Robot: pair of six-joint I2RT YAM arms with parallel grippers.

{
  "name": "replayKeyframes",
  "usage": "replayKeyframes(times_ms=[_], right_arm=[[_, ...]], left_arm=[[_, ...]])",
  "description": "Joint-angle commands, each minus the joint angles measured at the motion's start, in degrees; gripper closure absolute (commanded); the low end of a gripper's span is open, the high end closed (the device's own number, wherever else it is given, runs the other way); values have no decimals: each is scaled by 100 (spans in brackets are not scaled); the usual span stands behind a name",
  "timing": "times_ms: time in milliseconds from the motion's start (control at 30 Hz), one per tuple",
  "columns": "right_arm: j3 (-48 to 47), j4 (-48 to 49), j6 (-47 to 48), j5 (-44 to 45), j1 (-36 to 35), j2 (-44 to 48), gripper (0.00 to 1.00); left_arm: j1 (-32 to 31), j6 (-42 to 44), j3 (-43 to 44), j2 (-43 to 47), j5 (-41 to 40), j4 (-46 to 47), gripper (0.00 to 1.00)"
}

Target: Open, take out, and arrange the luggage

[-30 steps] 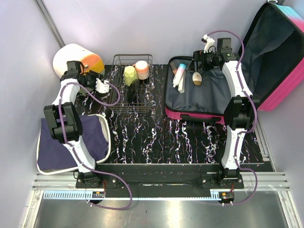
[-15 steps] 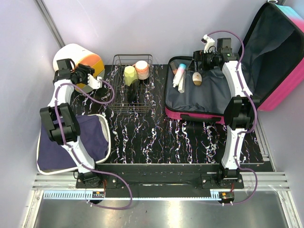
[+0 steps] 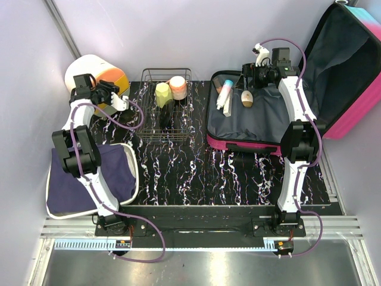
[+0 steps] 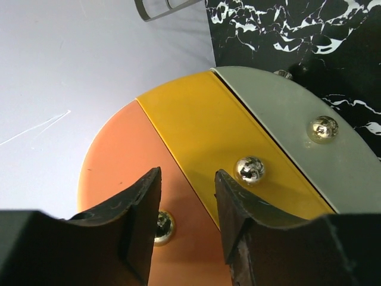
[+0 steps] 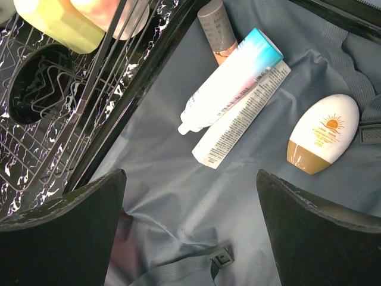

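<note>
The small hot pink hard-shell suitcase (image 3: 238,145) is laid open at the far right of the black marble-patterned table (image 3: 196,173), with its lid raised toward the right. The right gripper (image 5: 190,173) is positioned above the grey lining with its fingers spread wide and nothing grasped. A white tube with a blue end (image 5: 229,80) and a white oval sunscreen bottle (image 5: 324,134) are seen below it. The left gripper (image 4: 187,176) is set against the round white-and-orange drawer box (image 4: 113,155). Its fingers are part-way apart and released, and a shiny metal knob (image 4: 162,225) is seen just beside one finger.
</note>
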State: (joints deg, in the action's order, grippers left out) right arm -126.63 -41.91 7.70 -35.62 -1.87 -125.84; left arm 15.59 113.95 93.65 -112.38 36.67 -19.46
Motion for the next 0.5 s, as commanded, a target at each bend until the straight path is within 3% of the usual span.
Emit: replayKeyframes(times_ms=[0, 233, 267, 467], right_arm=[[-90, -1, -23, -208, -33, 121, 0], [-458, 227, -260, -482, -322, -10, 0], [-616, 123, -278, -499, -462, -185, 0], [-1733, -326, -296, -657, -718, -687, 0]], left_arm=[[58, 14, -31, 392, 288, 172, 52], [-91, -503, -381, 1006, 763, -154, 41], [-161, -975, -373, 1033, 720, -189, 41], [-689, -1996, 355, 604, 106, -953, 42]])
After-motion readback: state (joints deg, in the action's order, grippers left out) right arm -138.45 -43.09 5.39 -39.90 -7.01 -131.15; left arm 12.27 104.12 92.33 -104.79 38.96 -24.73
